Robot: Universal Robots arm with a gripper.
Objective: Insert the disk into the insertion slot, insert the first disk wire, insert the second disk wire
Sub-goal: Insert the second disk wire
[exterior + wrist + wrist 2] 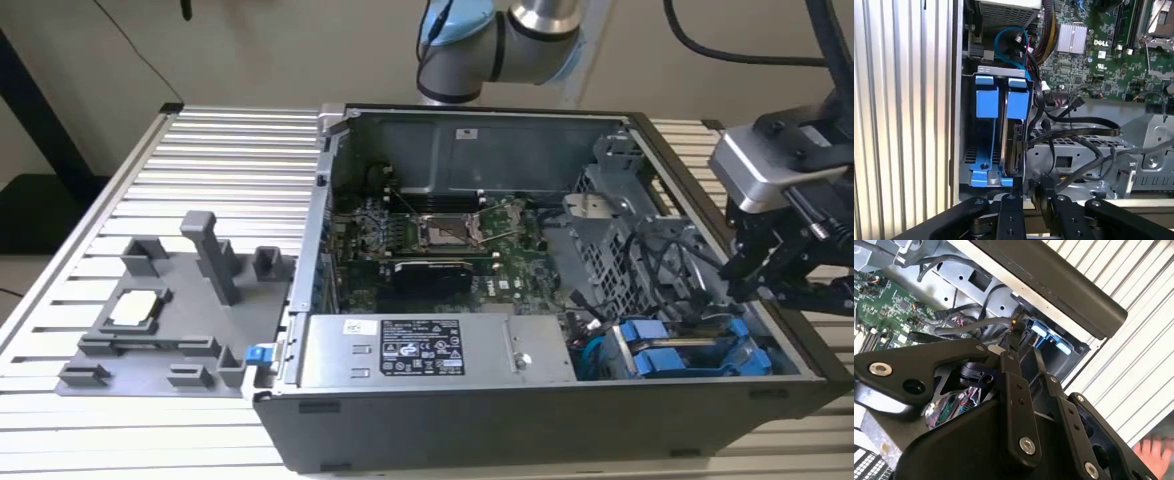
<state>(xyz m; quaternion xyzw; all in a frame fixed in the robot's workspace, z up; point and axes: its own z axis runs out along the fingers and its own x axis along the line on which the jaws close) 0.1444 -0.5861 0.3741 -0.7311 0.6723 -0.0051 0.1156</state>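
The disk point(1010, 145) stands on edge in its blue carrier point(1018, 102) inside the insertion slot point(967, 150) of the grey drive cage, next to a second blue carrier point(986, 95). In the exterior view the blue carriers point(674, 355) sit at the case's near right corner. A black disk wire point(1079, 134) runs across the cage and ends at the disk's rear edge. My gripper point(1031, 189) hangs over that corner point(767, 290), part open at the wire's connector point(1014, 327) right at the disk. Several more black cables loop beside it.
The open computer case holds a green motherboard point(427, 240) and a grey power-supply box point(400, 350). A grey plastic fixture point(160, 320) lies on the slatted table at the exterior view's left. A person's bare foot shows on the floor beyond the table.
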